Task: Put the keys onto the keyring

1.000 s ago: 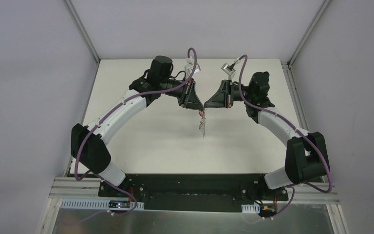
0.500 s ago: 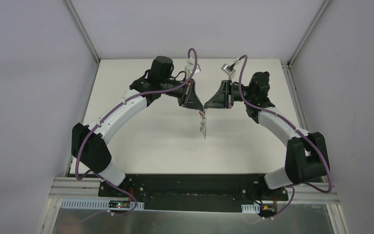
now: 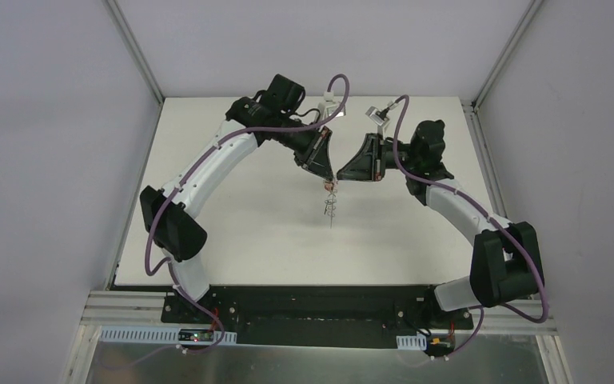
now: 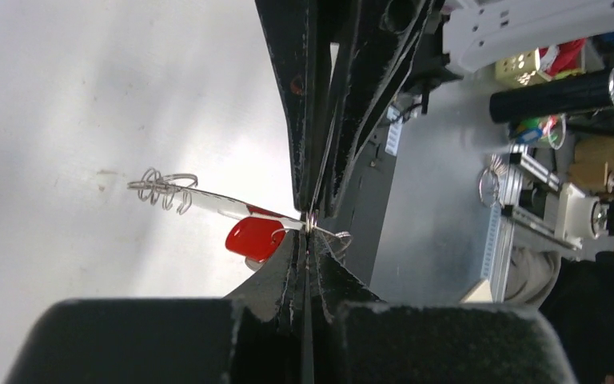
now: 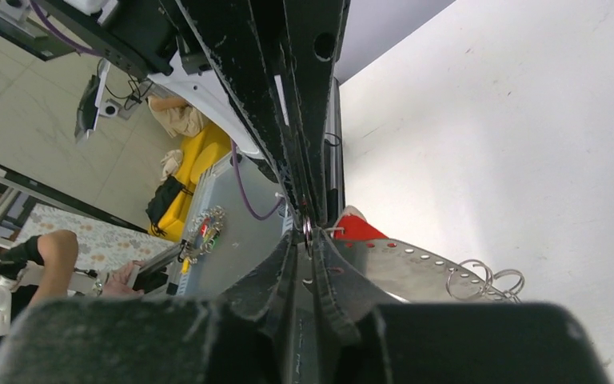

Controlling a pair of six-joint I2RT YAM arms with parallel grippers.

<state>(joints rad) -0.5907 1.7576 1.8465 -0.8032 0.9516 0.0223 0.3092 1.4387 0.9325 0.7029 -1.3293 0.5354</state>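
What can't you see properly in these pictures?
1. A second key: in no view; only the red key shows.
2. What the left jaws and right jaws have between them: both wrist views, the jaws cover that spot.
3. The keyring in the top view: too small to show its holes.

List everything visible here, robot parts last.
Keyring: one, grey band with holes, hanging above the table between both hands.
Wire loops: several, silver, at the band's far end.
Red-headed key: one, by the fingertips, against the band.
Second key: not discernible.
Table: one, white.
Arms: two, white and black, meeting mid-table.
Left hand: shut at the band's near end.
Right hand: just opening at the keyring.
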